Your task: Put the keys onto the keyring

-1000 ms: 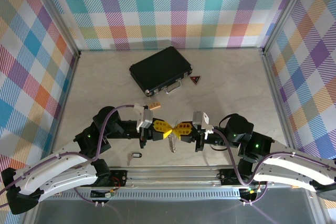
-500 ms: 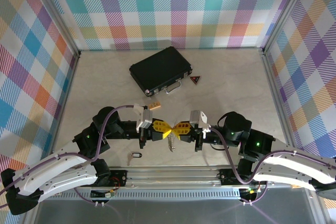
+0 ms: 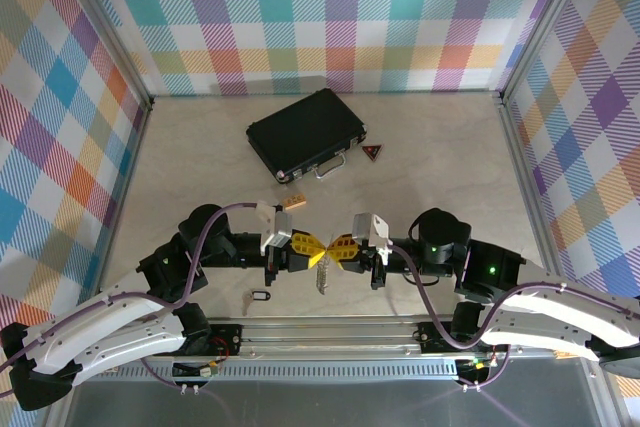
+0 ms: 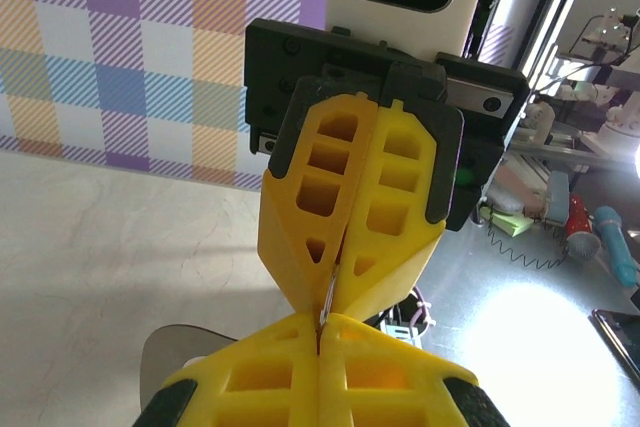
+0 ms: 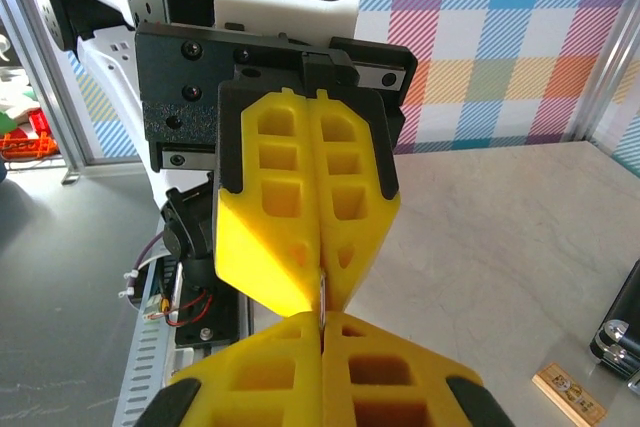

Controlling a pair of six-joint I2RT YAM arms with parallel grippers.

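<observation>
Nearest the arm bases, the small key with a black oval tag (image 3: 262,296) lay alone on the pale marbled tabletop (image 3: 450,167), apart from both arms. Just beyond it the left gripper (image 3: 311,248) and the right gripper (image 3: 337,247) met tip to tip. Each pair of yellow jaws was pressed together on the thin silver loop, and the keyring's silvery metal chain (image 3: 322,274) hung below the meeting point, off the table. To do this step well, I judged that 1 gripper should hold the keyring steady while the other let go and went for the key. Releasing both at once risked dropping the keyring, and so small a key called for a slow, square approach. Farther back lay a small tan wooden block (image 3: 294,204), then a black rectangular case (image 3: 303,133) and a small dark triangular tag (image 3: 373,152). The top view placed the key and the hanging keyring, while the 2 wrist views, close in, made plain the shut seams and the thin silver loop (image 4: 326,297) nipped at the tips (image 5: 323,292)
</observation>
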